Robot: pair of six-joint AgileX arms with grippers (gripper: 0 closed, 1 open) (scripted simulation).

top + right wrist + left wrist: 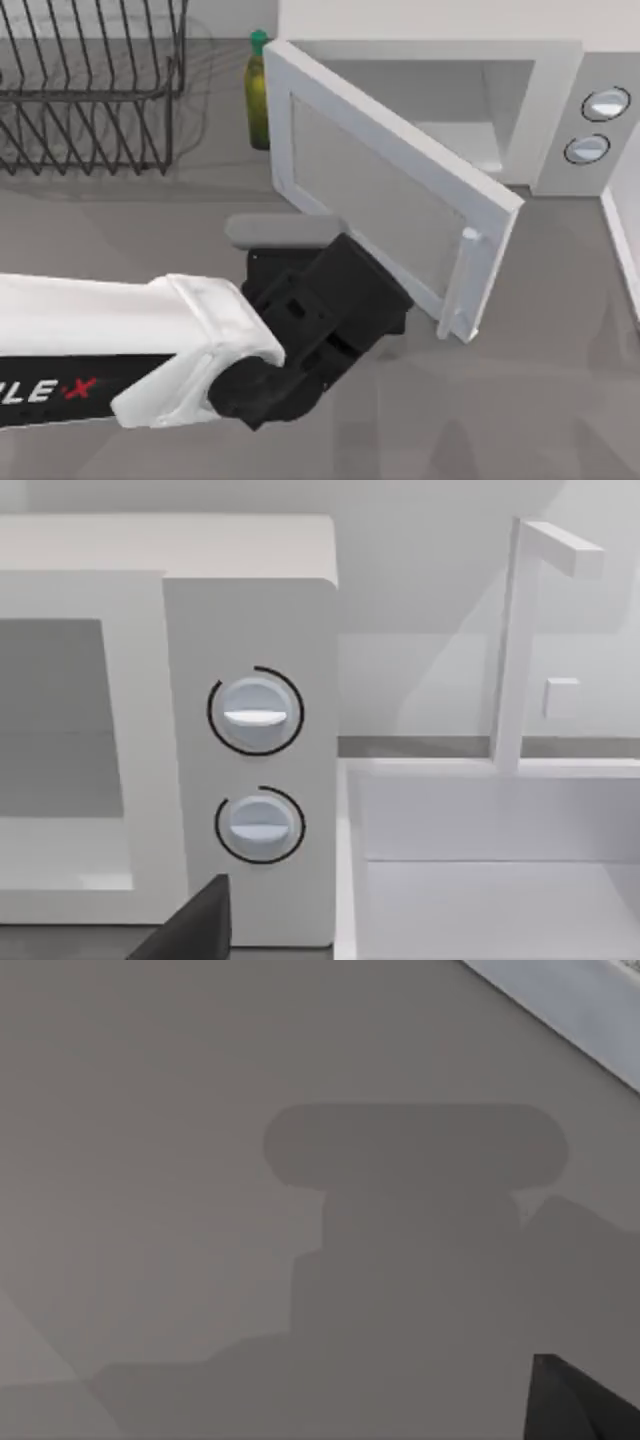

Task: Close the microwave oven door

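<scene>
Microwave oven door (380,200) stands half open. Left gripper (330,290), at its 7 o'clock, finger state indeterminable, should push steadily near the handle (465,285).

Rendered kitchen counter: microwave oven (560,110), wire dish rack (90,90), green-capped oil bottle (257,95).

Soft, even light, no glare. Dish rack (90,85) throws thin line shadows on wall and surface (560,400). Left wrist view: big soft-edged arm shadow on counter. Right wrist view: pale slanted shadows on back wall. All views sharp.
</scene>
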